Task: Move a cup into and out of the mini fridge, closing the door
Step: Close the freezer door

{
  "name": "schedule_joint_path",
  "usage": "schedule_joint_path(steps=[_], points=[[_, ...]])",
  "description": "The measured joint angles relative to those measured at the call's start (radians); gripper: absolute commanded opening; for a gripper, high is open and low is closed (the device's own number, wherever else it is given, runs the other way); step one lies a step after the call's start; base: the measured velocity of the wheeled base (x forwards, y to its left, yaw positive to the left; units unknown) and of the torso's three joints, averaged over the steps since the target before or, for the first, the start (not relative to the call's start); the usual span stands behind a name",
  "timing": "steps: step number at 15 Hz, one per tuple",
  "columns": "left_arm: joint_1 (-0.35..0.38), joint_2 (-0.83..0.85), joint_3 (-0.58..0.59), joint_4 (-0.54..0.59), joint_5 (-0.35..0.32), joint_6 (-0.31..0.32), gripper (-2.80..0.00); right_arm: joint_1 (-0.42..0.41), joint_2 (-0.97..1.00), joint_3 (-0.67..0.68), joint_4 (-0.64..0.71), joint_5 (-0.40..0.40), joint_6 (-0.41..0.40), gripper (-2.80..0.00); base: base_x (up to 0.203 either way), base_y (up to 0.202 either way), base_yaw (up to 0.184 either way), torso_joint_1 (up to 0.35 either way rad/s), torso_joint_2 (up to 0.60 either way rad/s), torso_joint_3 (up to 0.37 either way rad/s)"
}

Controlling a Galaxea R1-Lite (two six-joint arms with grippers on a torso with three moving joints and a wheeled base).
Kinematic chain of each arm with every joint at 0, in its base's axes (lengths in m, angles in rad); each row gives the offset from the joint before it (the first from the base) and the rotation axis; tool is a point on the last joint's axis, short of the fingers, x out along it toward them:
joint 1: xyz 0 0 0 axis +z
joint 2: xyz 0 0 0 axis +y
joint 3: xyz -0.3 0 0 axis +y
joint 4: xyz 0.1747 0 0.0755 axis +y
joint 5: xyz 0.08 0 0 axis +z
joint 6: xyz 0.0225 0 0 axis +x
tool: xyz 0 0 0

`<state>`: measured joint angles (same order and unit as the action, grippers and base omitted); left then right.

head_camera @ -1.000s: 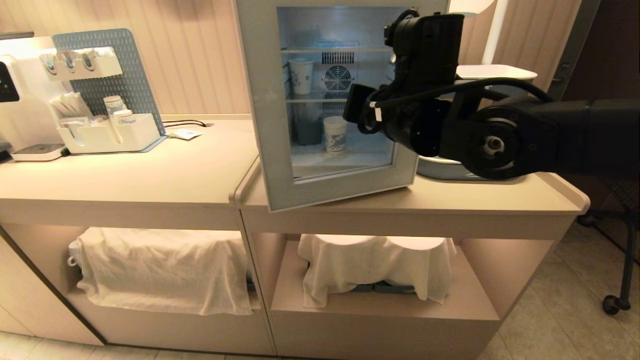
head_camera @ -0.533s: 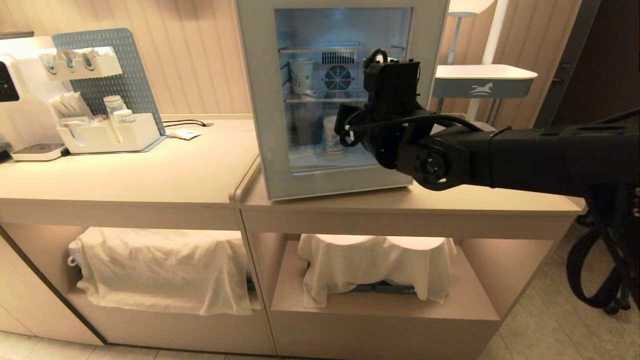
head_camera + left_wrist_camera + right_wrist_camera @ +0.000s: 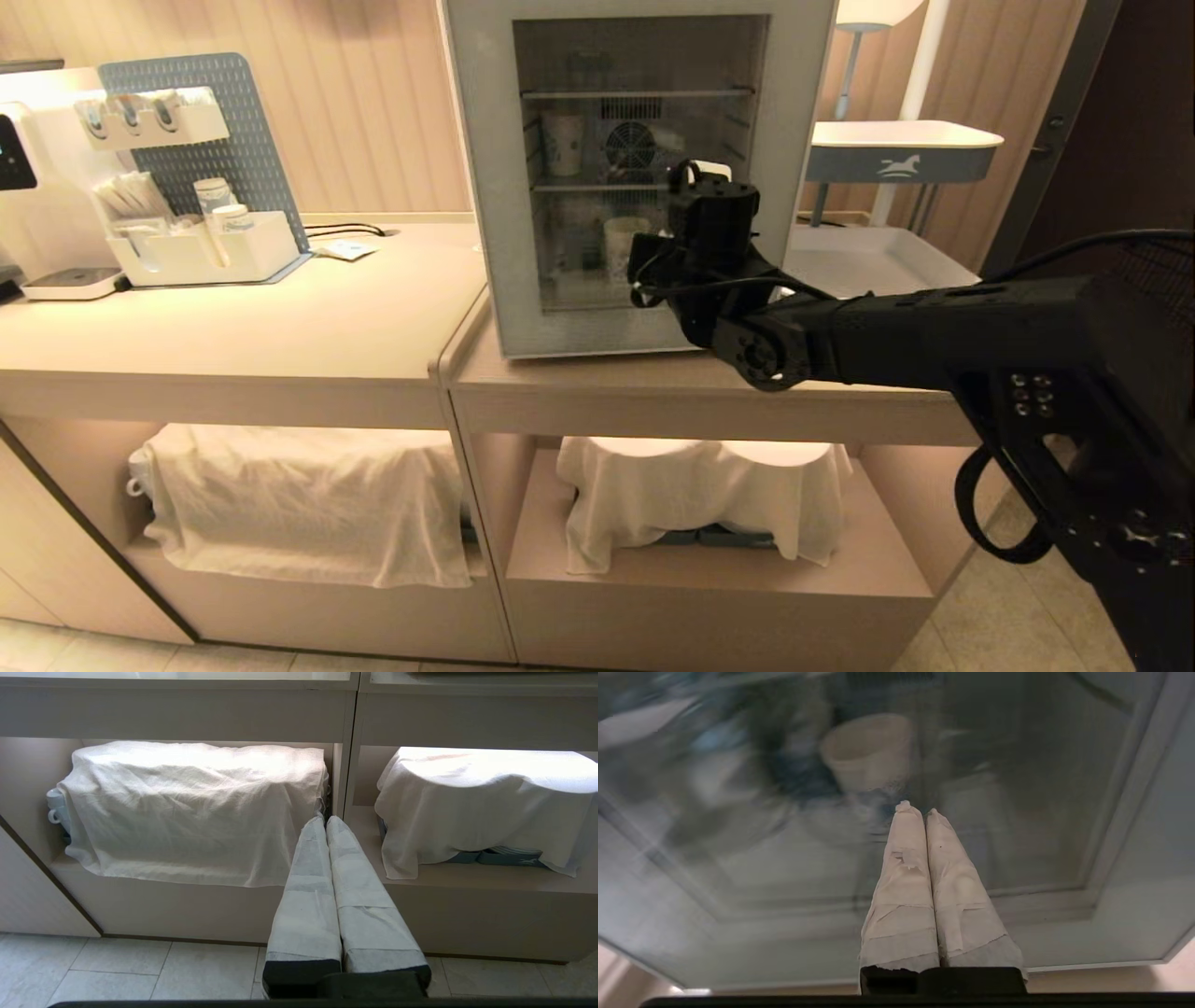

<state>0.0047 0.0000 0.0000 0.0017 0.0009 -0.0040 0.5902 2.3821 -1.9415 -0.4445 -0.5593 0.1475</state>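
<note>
Right claw: both tape-wrapped fingers pressed flat together, nothing held, tips up against the dark glass of the door. Door sits slightly ajar on the mini fridge, wide matte grey frame, tinted pane with smeary reflections. Behind the glass, small tapered paper cup stands upright on the fridge floor, rolled rim; print cannot be read through the tint. A second cup on the wire shelf above, round fan grille at back. Black right arm crosses in front of the door's lower right corner and blocks part of the window. Left claw: closed, empty, white-wrapped fingers, parked low facing the open shelves under the table. Crinkled white cloths drape over stacked crockery there. On the smooth beige table: grey pegboard organizer, white coffee machine. Tray stand with horse logo to the fridge's right.
</note>
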Motion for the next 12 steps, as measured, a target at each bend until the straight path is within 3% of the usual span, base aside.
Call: schedule_joint_path(steps=[7,12], points=[[0.000,0.000,0.000,0.000,0.001,0.000,-2.80,-0.020,0.031,0.063,-0.008,0.003,-0.002,-2.80,0.000,0.000,0.000,0.000,0.00,0.000],[0.000,0.000,0.000,0.000,0.000,0.000,-2.80,-0.028,-0.207,0.422,0.108,0.041,-0.020,-2.80,0.000,0.000,0.000,0.000,0.00,0.000]])
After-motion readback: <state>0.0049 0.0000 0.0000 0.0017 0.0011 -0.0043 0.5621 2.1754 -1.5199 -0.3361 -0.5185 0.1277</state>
